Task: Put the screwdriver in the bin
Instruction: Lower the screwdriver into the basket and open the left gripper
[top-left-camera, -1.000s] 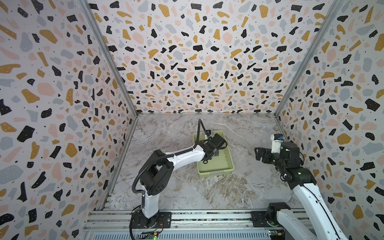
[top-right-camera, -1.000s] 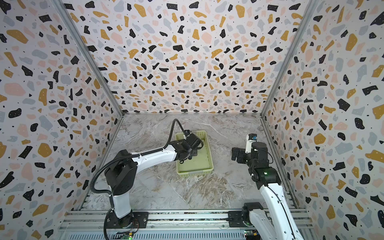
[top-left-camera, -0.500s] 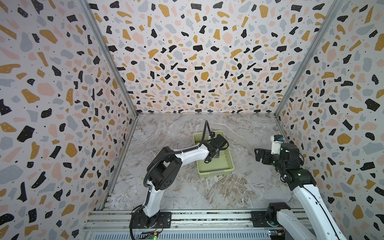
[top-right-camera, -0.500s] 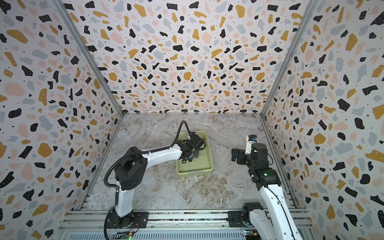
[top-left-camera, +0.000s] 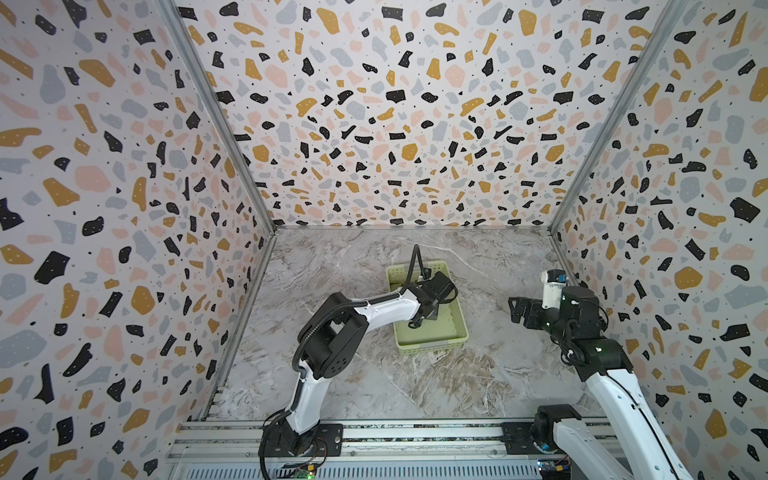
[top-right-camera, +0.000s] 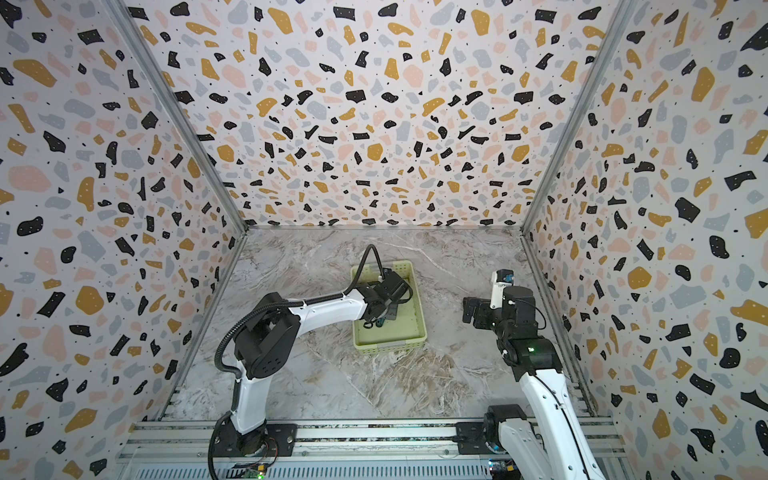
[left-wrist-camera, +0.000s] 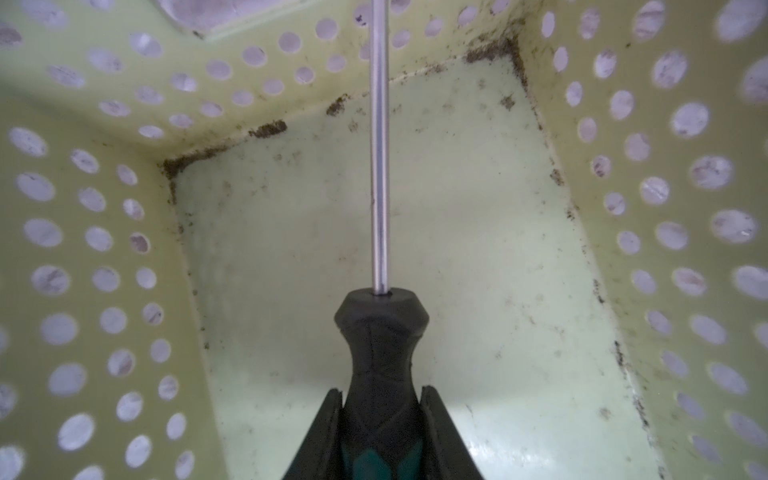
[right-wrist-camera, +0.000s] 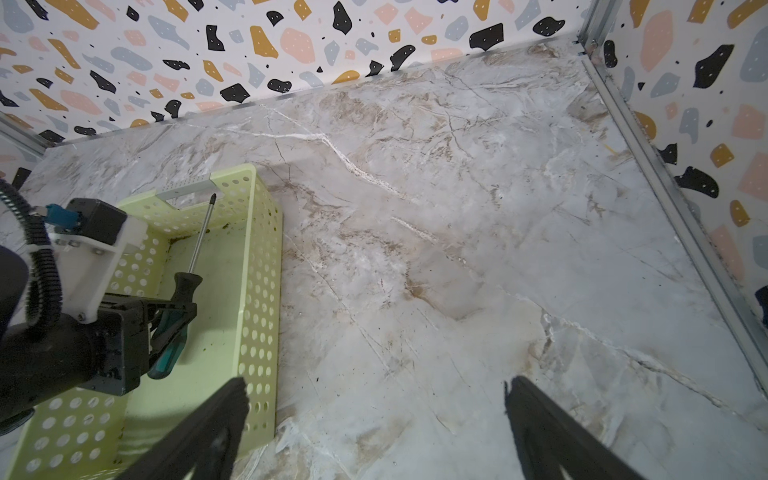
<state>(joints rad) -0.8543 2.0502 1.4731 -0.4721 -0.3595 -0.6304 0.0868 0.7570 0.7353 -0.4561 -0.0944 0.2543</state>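
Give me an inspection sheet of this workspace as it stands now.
Surface: marble-look table, bare around the bin.
Job's things: screwdriver held inside the bin, shaft towards the handle cut-out end; not released.
Clutter: nothing seen on the table; dark dirt specks in the bin's corners.
Grippers: left gripper shut on the screwdriver's handle, low in the bin; right gripper open, empty, off to the bin's side.
Cables: black cable loops above the left wrist, over the bin.
Surroundings: terrazzo-print walls on three sides; rail at front.
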